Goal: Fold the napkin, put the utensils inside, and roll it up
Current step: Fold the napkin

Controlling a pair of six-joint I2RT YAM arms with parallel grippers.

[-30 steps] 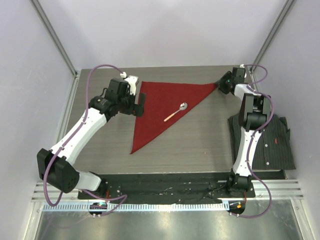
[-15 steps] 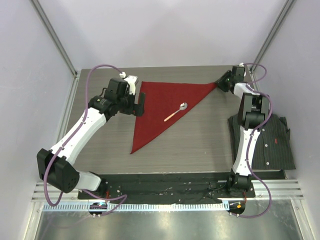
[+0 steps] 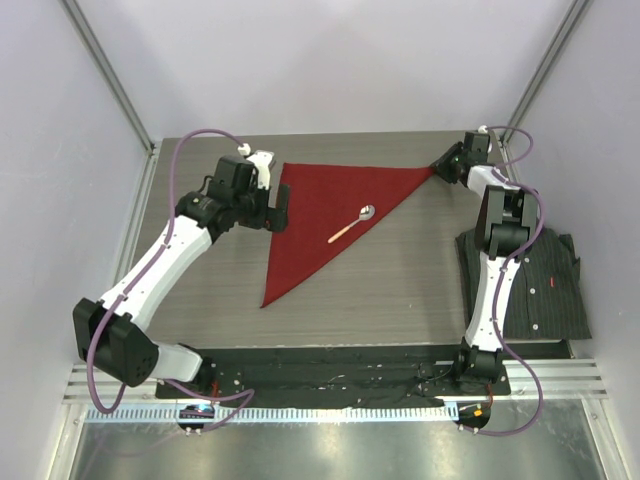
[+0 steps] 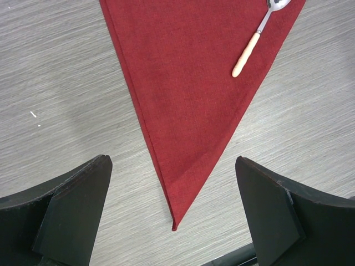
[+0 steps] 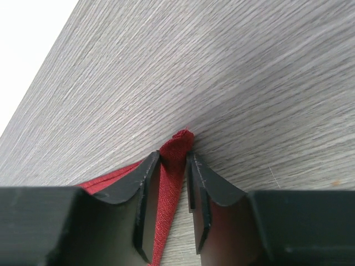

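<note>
The deep-red napkin (image 3: 320, 215) lies folded into a triangle on the table, its long tip pointing to the near edge. One utensil, a spoon (image 3: 352, 224) with a tan handle and metal bowl, lies on the napkin's right part; it also shows in the left wrist view (image 4: 252, 47). My left gripper (image 3: 279, 207) is open and empty, above the napkin's left edge; the napkin (image 4: 188, 83) lies well below its fingers. My right gripper (image 3: 441, 167) is closing on the napkin's far-right corner, and the cloth (image 5: 175, 166) bunches between its tips (image 5: 173, 156).
A dark pinstriped shirt (image 3: 530, 285) lies crumpled at the table's right edge, next to the right arm. The grey wood-grain table (image 3: 400, 290) ends at white walls on the far, left and right sides.
My right gripper has shifted slightly left, onto the napkin corner. The left arm, napkin body and spoon have not moved.
</note>
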